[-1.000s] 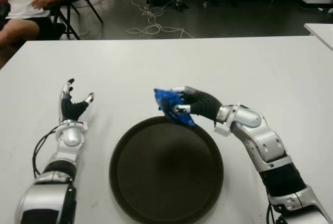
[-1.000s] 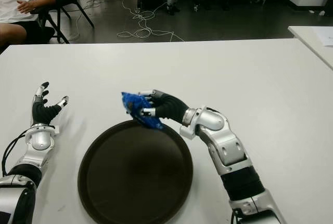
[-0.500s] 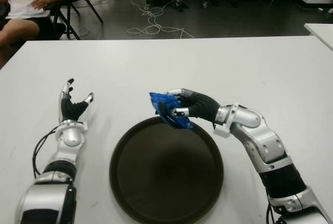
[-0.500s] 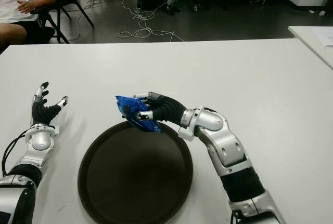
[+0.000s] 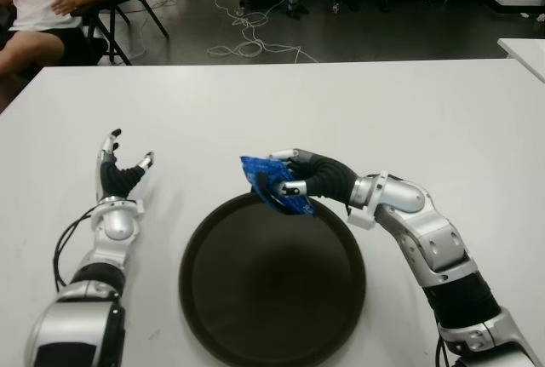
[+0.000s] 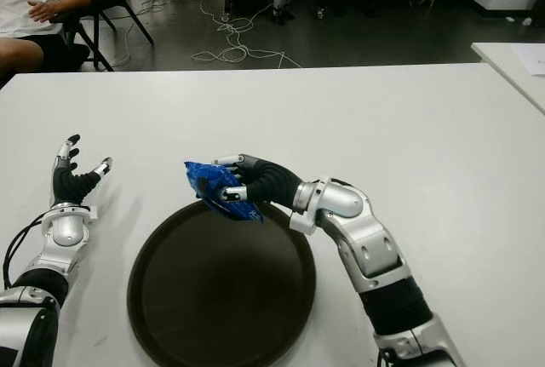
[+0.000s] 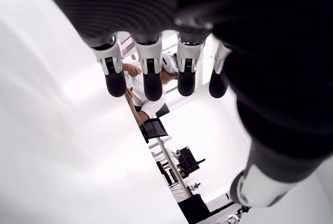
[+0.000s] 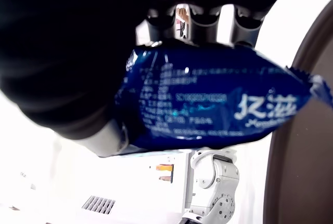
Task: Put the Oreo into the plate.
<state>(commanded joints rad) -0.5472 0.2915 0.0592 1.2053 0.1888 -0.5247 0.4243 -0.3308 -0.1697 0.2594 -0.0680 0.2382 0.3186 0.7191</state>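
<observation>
Right hand (image 5: 298,181) is closed around the blue Oreo packet (image 5: 266,182) and holds it in the air above the far rim of the dark plate (image 5: 272,333); most of the packet hangs over the rim and the white tabletop (image 5: 426,120) behind it, so the open middle of the plate lies toward the robot from the packet. In the right eye view the packet's long axis runs slanted, from the far left down toward the plate. Left hand (image 5: 119,175) shows well to the left of the plate, fingers spread and holding nothing. In the left wrist view the fingers (image 7: 151,76) are straight and apart, with nothing between them. The right wrist view shows the packet (image 8: 218,109) pressed between the thumb and curled fingers, beside the plate's rim (image 8: 291,146).
</observation>
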